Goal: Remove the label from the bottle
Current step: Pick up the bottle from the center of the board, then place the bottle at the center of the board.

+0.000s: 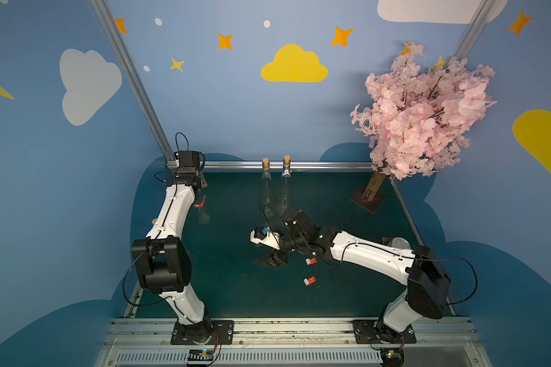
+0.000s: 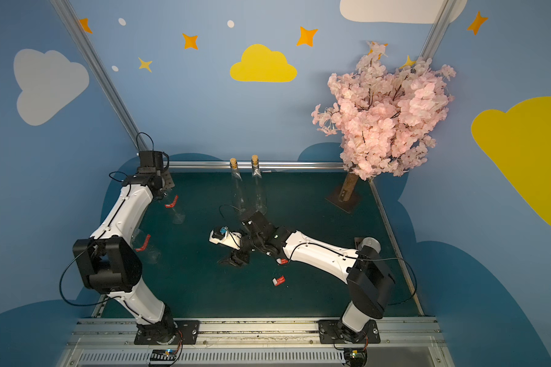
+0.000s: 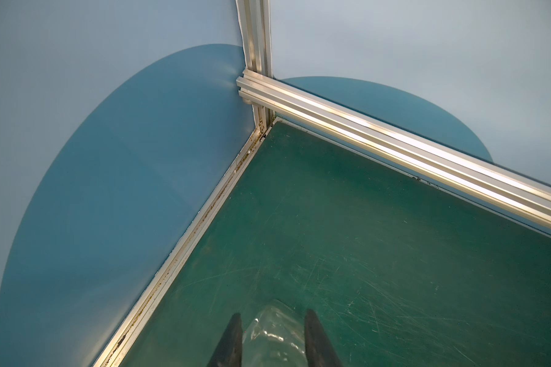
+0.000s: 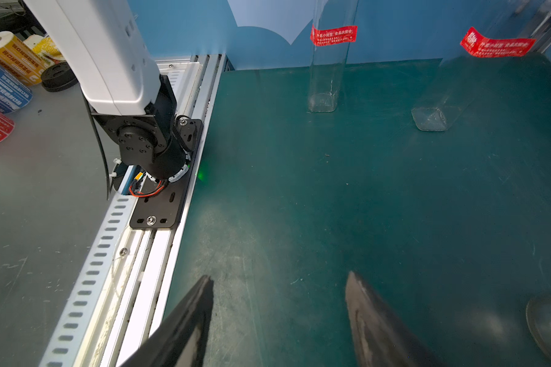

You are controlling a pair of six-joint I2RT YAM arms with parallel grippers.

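Observation:
A clear glass bottle point(image 1: 203, 212) with a red label point(image 1: 200, 201) leans at the back left of the green mat. My left gripper point(image 3: 273, 316) is shut on this bottle point(image 3: 274, 340); its glass fills the gap between the dark fingers point(image 3: 234, 333). In both top views the wrist hides those jaws. From the right wrist view the same bottle point(image 4: 442, 105) tilts, its label point(image 4: 497, 46) partly lifted at one end. A second labelled bottle point(image 2: 143, 243) stands beside the left arm. My right gripper point(image 4: 280, 278) is open and empty over mid-mat point(image 1: 269, 259).
Two corked bottles without labels point(image 1: 268, 187) point(image 1: 286, 187) stand at the back middle. Two loose red labels point(image 1: 310, 261) point(image 1: 310, 281) lie near the right arm. A pink blossom tree point(image 1: 420, 111) occupies the back right corner. Aluminium rails point(image 3: 395, 143) border the mat.

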